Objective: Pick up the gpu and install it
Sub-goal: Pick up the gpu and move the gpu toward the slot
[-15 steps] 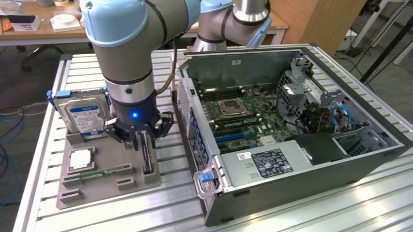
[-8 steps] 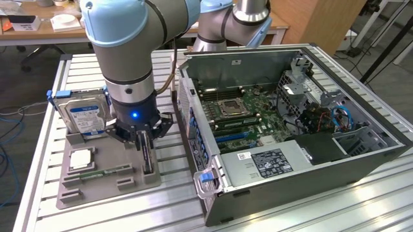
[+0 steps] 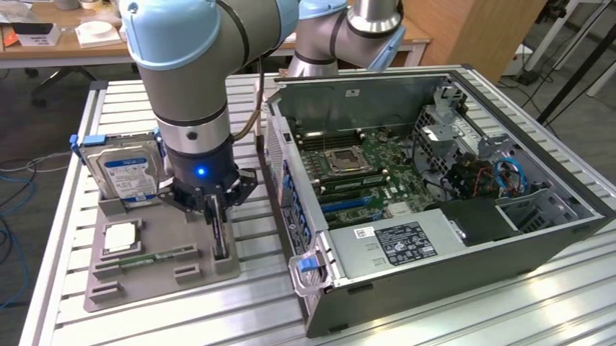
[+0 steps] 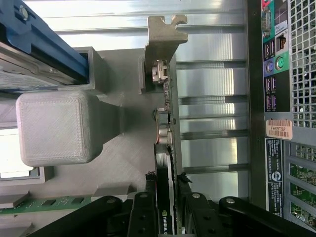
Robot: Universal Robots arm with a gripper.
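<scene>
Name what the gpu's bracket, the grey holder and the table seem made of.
Bracket of the gpu: likely bare metal, silvery with a dull sheen and cut notches. Grey holder: probably 3D-printed plastic, matt, with fine layer lines. Table: seemingly aluminium, brushed silver slats with bright reflections.

Exterior view: elevated, oblique, mid-range, covering the open computer case (image 3: 433,288) and the grey fixture (image 3: 144,281). Wrist view: close-range, looking down past the gripper (image 4: 166,217) onto the gpu (image 4: 165,192) edge-on. Shared: fixture, gpu, case rear panel (image 4: 276,98).
</scene>
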